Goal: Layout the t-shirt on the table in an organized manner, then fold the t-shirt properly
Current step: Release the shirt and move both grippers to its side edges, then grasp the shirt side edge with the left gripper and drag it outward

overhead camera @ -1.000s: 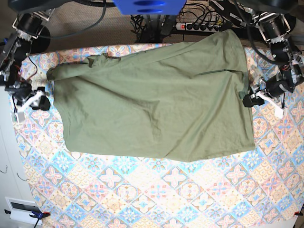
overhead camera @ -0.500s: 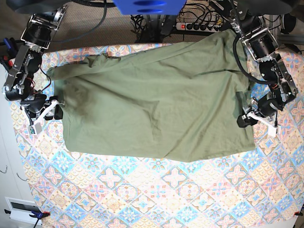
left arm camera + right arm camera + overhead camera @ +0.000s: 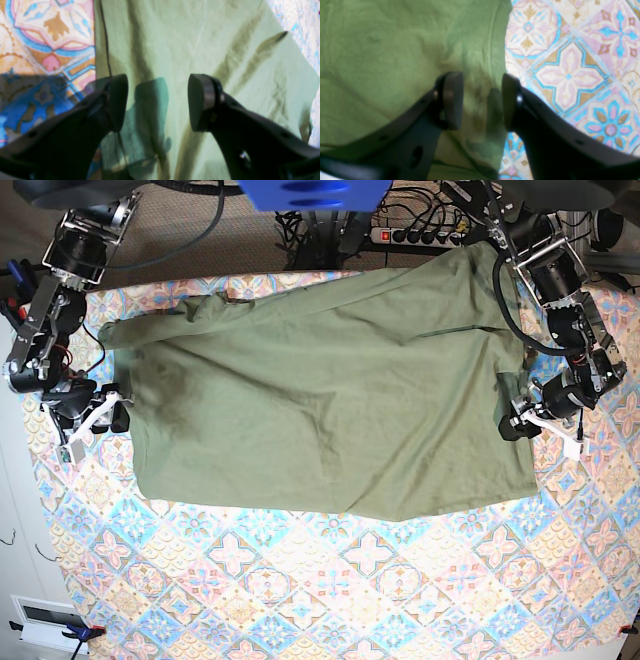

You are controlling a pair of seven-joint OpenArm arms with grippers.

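Observation:
The olive-green t-shirt (image 3: pixel 320 400) lies spread and wrinkled across the far half of the patterned table (image 3: pixel 380 580). Its upper right corner reaches the table's back edge. In the base view my left gripper (image 3: pixel 530 425) sits at the shirt's right edge and my right gripper (image 3: pixel 100 420) at its left edge. The left wrist view has my left gripper (image 3: pixel 157 102) open just above the t-shirt (image 3: pixel 187 37), close to its hem. In the right wrist view my right gripper (image 3: pixel 481 101) is open over the edge of the t-shirt (image 3: pixel 395 50), where it meets the table (image 3: pixel 570 62).
A power strip (image 3: pixel 420 235) and cables lie behind the table's back edge, beside a blue mount (image 3: pixel 315 192). A white box (image 3: pixel 45 625) sits off the table's lower left corner. Patterned cloth stretches bare in front of the shirt.
Both grippers moved a little at the shirt's left and right edges. In the last half second they barely shifted. The shirt lies as before.

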